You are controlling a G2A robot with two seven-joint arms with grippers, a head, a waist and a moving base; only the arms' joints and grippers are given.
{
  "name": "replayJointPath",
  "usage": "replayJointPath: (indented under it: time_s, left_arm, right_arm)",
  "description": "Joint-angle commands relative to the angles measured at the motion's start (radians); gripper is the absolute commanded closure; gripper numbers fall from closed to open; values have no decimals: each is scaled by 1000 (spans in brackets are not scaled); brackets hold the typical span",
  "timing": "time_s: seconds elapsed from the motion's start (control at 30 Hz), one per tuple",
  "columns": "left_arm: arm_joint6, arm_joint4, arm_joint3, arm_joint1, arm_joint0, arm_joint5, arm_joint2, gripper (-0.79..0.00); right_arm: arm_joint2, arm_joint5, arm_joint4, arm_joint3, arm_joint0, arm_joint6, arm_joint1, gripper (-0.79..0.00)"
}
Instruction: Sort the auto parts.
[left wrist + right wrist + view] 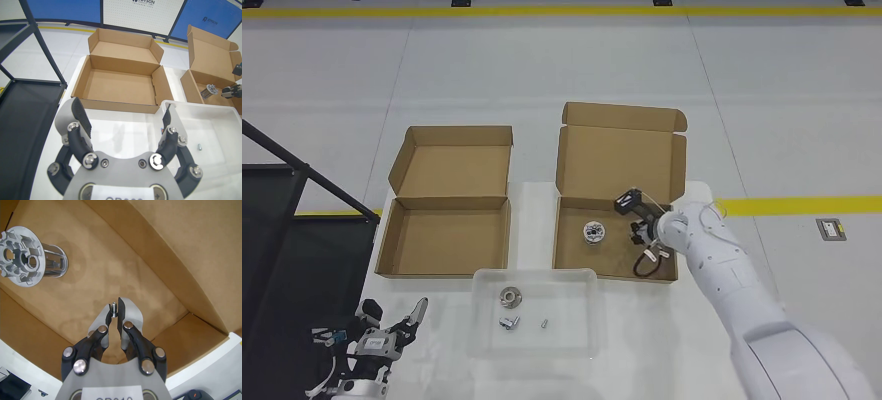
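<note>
The right claw (pixel 114 311) is clenched on a small bolt (pixel 114 309), pinched near its head at the very fingertips, with the threaded end pointing away from the wrist. It hangs high over the bare floor of the right box (pixel 151 256), well inside the walls. This reads as the placing step: the bolt looks meant to be let go here. A flanged metal hub (pixel 28 258) rests on the same floor, apart from the claw, so this box seems to be the one collecting parts, and the drop spot has room around it. So light a tip grip suits such a small piece, but the bolt could roll once freed. A low release would keep it in the box.

Nearer the robot, the clear tray (pixel 587 285) on the worktop (pixel 532 215) holds a ring (pixel 510 295), a bracket (pixel 509 322) and a second bolt (pixel 543 323), probably waiting to be sorted. The left claw (pixel 122 106) is released, its fingers spread wide and grasping nothing, held near the tray's outer side. The left box (pixel 442 240) stands open just beyond it.
</note>
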Motion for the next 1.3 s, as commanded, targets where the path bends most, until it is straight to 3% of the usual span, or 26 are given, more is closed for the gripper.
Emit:
replayJointPath:
  time_s: [0.0, 0.1, 0.2, 0.37, 0.6, 0.9, 1.27]
  left_arm:
    - [0, 0, 0, 0, 0, 0, 0, -785]
    - [0, 0, 0, 0, 0, 0, 0, -785]
    - [0, 0, 0, 0, 0, 0, 0, -785]
    - [0, 0, 0, 0, 0, 0, 0, -785]
    - [0, 0, 0, 0, 0, 0, 0, -785]
    - [0, 0, 0, 0, 0, 0, 0, -785]
    - [0, 0, 0, 0, 0, 0, 0, -785]
  right_arm:
    - [-1, -2, 4, 2, -2, -1, 1, -83]
    - [-4, -4, 7, 2, -4, 0, 2, -95]
    - [-6, -3, 12, 1, -6, 1, 4, -191]
    - [-9, -8, 18, 2, -6, -3, 8, -249]
    - [-14, -38, 23, -9, -4, -28, 16, -259]
    - [-22, -214, 13, -58, -3, -141, 41, -274]
    - [-41, -446, -30, -245, -71, -274, 82, -299]
